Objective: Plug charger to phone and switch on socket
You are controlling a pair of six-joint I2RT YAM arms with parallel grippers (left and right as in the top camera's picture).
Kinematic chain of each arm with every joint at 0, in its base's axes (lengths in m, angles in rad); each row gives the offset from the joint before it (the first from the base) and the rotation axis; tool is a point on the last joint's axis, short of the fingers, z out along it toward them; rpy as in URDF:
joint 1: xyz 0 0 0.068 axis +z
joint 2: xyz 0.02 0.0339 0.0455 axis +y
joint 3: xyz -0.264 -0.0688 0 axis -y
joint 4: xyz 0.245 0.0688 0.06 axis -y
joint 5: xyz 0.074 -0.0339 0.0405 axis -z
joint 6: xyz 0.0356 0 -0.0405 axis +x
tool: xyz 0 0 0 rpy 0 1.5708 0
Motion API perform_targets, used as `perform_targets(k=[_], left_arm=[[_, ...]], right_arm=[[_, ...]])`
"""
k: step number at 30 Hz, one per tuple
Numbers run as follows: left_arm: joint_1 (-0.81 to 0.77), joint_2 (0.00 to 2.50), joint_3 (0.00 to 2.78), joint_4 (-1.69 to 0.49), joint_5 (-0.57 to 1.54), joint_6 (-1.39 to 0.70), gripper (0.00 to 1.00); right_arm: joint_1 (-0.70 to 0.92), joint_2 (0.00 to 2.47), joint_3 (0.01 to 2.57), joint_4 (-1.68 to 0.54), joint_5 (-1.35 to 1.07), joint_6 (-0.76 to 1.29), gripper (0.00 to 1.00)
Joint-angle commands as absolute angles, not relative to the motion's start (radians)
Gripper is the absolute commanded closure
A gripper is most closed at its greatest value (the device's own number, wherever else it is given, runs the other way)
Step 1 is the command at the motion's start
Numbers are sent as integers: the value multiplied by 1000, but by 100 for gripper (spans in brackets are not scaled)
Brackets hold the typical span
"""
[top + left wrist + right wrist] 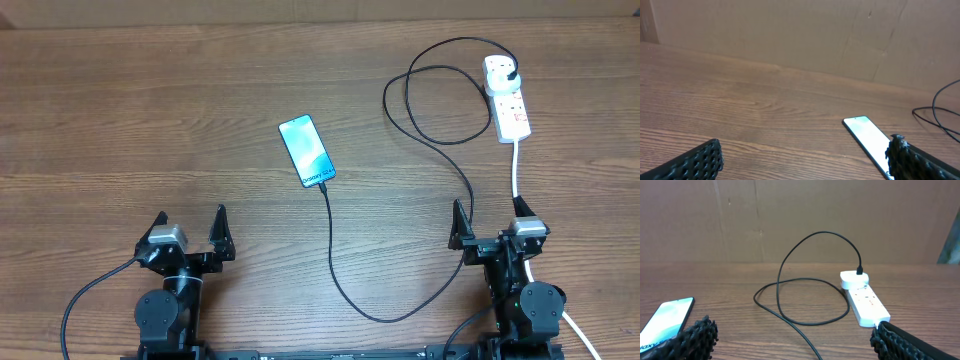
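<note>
Two grippers hung at the near edge of the wooden table (100, 120), one on each side, and neither held anything. Furthest left, the left gripper (190, 228) hung well above bare wood with its jaws spread wide; in its own wrist view the left gripper (805, 150) showed one ribbed black finger at each lower corner, with only tabletop between them.

Right of it, near the middle of the table and well clear of both arms, the phone (306, 150) lay flat, screen up and lit teal, turned at a slant so that its near short end pointed toward the right arm. The left wrist camera caught the phone (867, 137) beyond its right finger, and the right wrist camera saw the phone (667, 317) at its lower left.

From the phone's near short end the charger (332, 255) ran toward the robot, curved right in a wide bend, climbed past the right arm and looped across the far right of the table. Its tip met the phone's edge, though whether it was fully seated could not be told.

The right gripper (489, 225) rested with its jaws parted and empty, the cable passing just beside its left finger.

Furthest right, the socket (508, 100) lay lengthwise, well apart from the phone, with red markings on top. The charger (825, 232) arched down into a block at the far end of the socket (867, 305). A white lead (516, 170) ran from its near end toward the right arm.
</note>
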State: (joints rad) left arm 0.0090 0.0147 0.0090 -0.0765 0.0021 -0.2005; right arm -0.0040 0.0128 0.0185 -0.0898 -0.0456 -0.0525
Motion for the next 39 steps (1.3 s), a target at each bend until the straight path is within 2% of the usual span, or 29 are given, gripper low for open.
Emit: perform_targets(k=[1,16,22,39], left_arm=[[15,2,5,-78,-7,-139,0],[16,2,4,-72,-89,-69,0],[16,3,4,-75,-62,54,0],[16,3,4,-76,-62,-27,0]], right_arm=[[-1,3,8,-83,-46,-53,0],[-1,3,8,-83,-46,-53,0],[-1,3,8,-83,-46,-53,0],[-1,3,8,-83,-46,-53,0]])
